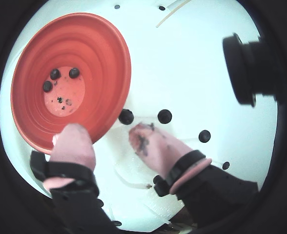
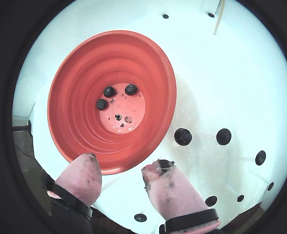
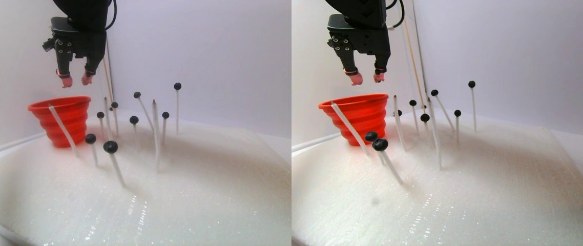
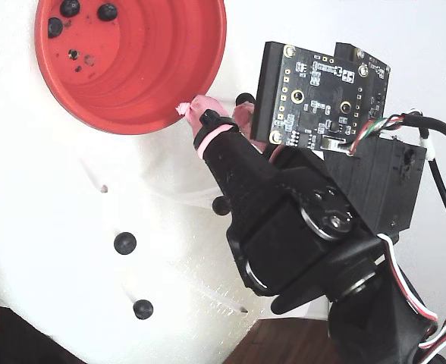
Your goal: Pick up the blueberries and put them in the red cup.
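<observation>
Looking down, we see the white foam base (image 3: pixel 194 195), then the red cup (image 2: pixel 112 100) standing near its back left corner in the stereo pair view. Our gripper (image 2: pixel 121 176) hangs above the cup's rim, pink fingertips (image 1: pixel 75 141) spread, empty. Three blueberries (image 2: pixel 109 91) lie inside the cup; others sit on sticks (image 3: pixel 117 166) beside it.

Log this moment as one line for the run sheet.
gripper: open, empty, above rim of red cup | blueberries in cup: three | blueberries on sticks: several remain | stage: between picks
</observation>
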Motion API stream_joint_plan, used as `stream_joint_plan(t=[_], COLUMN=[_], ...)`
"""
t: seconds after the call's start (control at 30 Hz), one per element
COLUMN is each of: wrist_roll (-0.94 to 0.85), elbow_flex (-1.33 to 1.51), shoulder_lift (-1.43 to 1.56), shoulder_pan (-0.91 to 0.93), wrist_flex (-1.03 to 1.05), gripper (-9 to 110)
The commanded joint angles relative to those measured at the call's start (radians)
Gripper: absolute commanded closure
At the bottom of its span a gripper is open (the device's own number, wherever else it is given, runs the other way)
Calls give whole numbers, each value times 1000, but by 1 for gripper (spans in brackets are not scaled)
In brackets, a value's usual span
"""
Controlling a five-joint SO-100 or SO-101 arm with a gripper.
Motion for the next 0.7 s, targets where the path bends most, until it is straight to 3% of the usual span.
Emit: stream_joint_plan(t=[0.0,0.67], wrist_roll=[8,18], elbow_flex=[-3,71], shoulder_lift=[138,273], shoulder_pan=[8,92], wrist_flex=[17,120], gripper=[85,86])
